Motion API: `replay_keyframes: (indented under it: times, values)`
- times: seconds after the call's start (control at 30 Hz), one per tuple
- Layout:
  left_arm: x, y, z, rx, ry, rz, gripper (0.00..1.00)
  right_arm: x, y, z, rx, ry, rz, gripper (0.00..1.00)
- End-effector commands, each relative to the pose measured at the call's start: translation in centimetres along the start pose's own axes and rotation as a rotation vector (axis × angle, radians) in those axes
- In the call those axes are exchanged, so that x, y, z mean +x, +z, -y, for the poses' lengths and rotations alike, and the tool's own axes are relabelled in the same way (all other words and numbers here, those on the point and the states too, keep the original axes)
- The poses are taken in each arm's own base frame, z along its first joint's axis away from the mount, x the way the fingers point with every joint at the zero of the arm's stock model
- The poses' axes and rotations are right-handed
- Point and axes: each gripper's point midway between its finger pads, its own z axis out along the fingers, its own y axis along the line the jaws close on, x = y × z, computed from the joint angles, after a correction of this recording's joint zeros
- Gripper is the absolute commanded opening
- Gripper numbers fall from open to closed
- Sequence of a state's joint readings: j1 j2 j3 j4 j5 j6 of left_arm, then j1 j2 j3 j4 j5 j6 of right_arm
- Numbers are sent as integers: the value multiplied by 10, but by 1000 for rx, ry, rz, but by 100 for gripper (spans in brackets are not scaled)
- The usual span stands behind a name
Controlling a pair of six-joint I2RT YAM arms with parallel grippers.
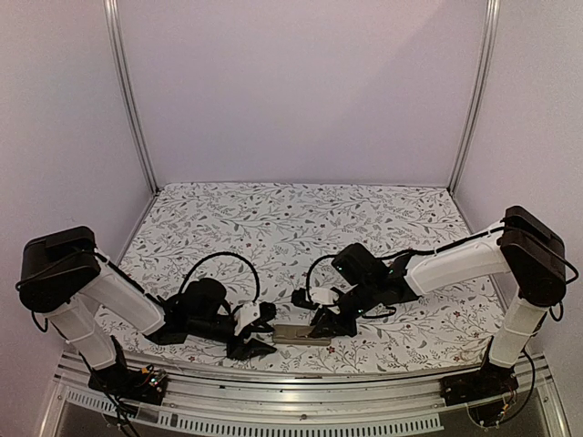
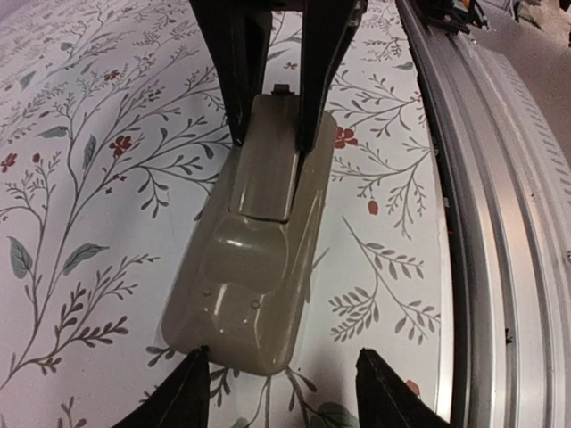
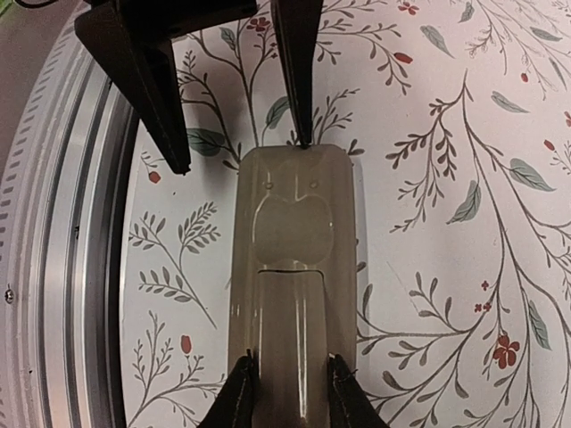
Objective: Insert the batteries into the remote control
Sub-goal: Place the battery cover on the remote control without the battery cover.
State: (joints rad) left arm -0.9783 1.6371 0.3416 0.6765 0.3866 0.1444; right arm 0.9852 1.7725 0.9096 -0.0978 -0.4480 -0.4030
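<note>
Lying alongside front rail, remote control, its cover clamped

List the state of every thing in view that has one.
remote control: lying flat, tan back up.
battery cover: pinched in the right gripper, one end lifted off the remote's back.
right end effector: closed on the remote's cover.
left end effector: open, straddling the remote's other end, not gripping.

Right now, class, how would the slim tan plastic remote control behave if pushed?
The slim tan plastic remote control lies flat, so it would likely slide, not roll. Its glossy back looks slippery. With its cover pinched in the right gripper, it might pivot.
</note>
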Motion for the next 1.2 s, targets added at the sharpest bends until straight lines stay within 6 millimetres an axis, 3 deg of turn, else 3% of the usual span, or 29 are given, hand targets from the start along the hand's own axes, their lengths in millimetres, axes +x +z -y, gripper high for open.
replay_keyframes:
  times: [0.0, 0.77, 1.0, 1.17]
  values:
    - [-3, 3, 2, 29, -4, 12, 55, -2, 9, 5, 26, 17, -8, 13]
    - [-3, 3, 2, 27, -5, 11, 55, -1, 8, 3, 45, 36, -15, 31]
    - [-3, 3, 1, 26, -8, 9, 55, -5, 7, 1, 38, 33, -5, 32]
    - [-3, 3, 0, 24, -6, 7, 55, -13, 3, -3, 23, 35, 17, 41]
